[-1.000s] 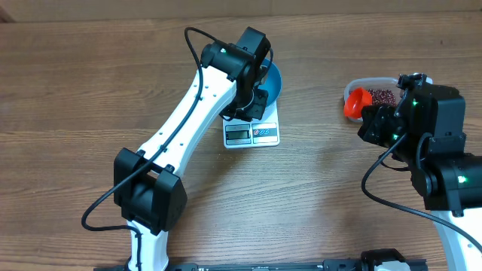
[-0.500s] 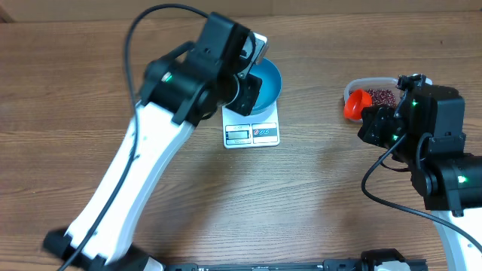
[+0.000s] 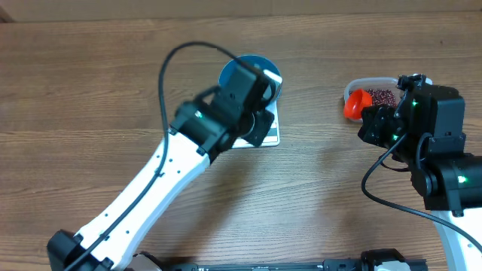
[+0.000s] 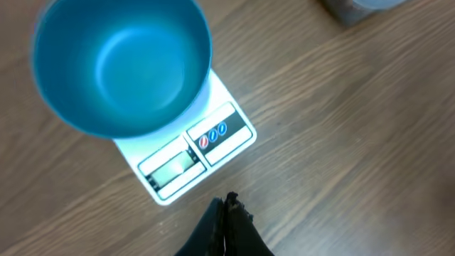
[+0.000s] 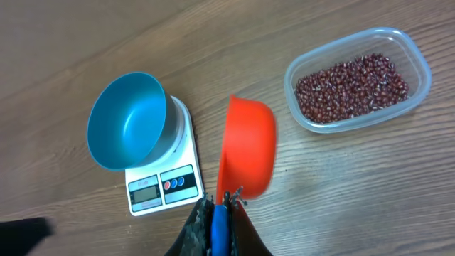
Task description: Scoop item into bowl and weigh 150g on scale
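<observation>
The right gripper [image 5: 222, 205] is pinching the red scoop [image 5: 249, 146] by its handle; the left gripper [image 4: 226, 208] is hovering pressed together, empty. The blue bowl [image 4: 121, 64] is sitting on the scale [image 4: 222, 139], beans [image 5: 352, 84] lying in the clear tub [image 5: 424, 67]

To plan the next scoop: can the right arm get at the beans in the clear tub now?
Probably yes. The clear tub has no lid, the beans lie exposed, and the red scoop in the right gripper hangs beside it, nothing between. The left arm is away, over the scale.

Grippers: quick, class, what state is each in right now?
Left gripper: closed, holding nothing.
Right gripper: closed on the red scoop by its blue handle.
</observation>
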Robot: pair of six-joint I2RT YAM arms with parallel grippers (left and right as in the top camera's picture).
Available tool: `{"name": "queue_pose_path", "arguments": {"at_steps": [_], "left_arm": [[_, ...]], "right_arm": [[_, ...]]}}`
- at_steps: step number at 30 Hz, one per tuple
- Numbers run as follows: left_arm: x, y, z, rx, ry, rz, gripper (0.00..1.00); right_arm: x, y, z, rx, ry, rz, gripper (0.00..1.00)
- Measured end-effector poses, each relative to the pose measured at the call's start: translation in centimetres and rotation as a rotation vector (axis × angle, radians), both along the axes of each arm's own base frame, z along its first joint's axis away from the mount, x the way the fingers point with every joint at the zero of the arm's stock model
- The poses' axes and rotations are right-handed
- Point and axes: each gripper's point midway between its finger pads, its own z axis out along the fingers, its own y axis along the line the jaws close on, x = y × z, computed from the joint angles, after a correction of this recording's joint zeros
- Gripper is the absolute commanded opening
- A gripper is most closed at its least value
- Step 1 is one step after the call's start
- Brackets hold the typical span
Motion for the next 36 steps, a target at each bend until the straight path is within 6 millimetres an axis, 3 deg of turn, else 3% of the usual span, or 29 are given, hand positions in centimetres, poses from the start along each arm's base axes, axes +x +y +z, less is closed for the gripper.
{"name": "queue_pose_path", "arguments": {"at_steps": [4, 8, 18, 24, 27, 36], "left_arm": [[0.2, 0.0, -4.2, -0.008, 0.008, 0.03, 0.05], [0.5, 0.0, -6.9, -0.021, -0.009, 0.047, 0.04], [1.4, 0.2, -9.7, 0.0, -0.037, 0.071, 0.04], [2.2, -0.4, -13.5, 0.038, 0.006, 0.07, 0.04], [2.6, -0.6, -14.3, 0.039, 0.004, 0.072, 0.04], [3.2, -1.1, -14.3, 0.02, -0.02, 0.072, 0.04]], "right_arm": [[0.0, 0.0, 0.0, 0.0, -0.001, 0.0, 0.04], [0.1, 0.0, 0.1, 0.001, -0.004, 0.0, 0.04], [0.4, 0.1, 0.4, 0.003, -0.025, 0.0, 0.04], [0.5, 0.0, 0.5, 0.003, -0.029, 0.0, 0.04], [0.5, 0.1, 0.6, 0.003, -0.032, 0.0, 0.04], [0.5, 0.1, 0.6, 0.003, -0.033, 0.0, 0.04]]}}
